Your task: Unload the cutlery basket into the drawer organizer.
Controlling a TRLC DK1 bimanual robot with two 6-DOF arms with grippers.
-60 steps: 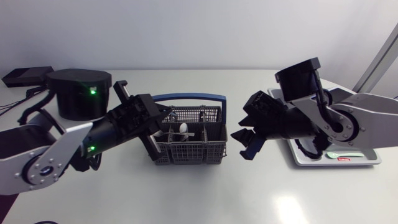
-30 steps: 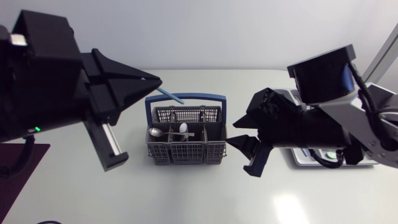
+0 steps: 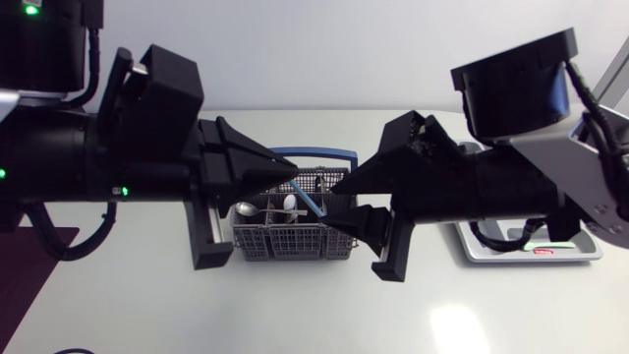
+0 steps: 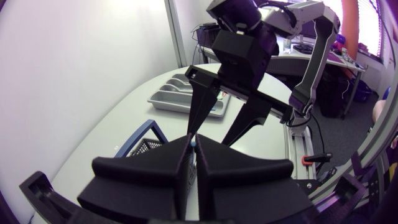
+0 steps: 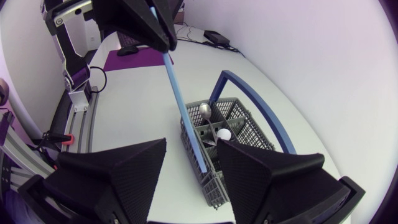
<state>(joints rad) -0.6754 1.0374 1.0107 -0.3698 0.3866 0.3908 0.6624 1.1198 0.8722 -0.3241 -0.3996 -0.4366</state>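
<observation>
The left gripper (image 3: 293, 177) pinches the top end of a blue-handled utensil (image 3: 310, 200), which slants toward 4 o'clock above the cutlery basket (image 3: 295, 242). The right gripper (image 3: 336, 205) is spread wide, with the utensil's lower end between its fingers, clear of both. The drawer organizer (image 3: 491, 258) lies at the basket's 3 o'clock.

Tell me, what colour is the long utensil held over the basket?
Light blue utensil, pinched by the left gripper; clearest in the right wrist view.

Basket (image 3: 295, 242) mid-table, 1 utensil (image 3: 313, 202) slanting above it; organizer (image 3: 474, 247) at its right, under right arm (image 3: 491, 197).
</observation>
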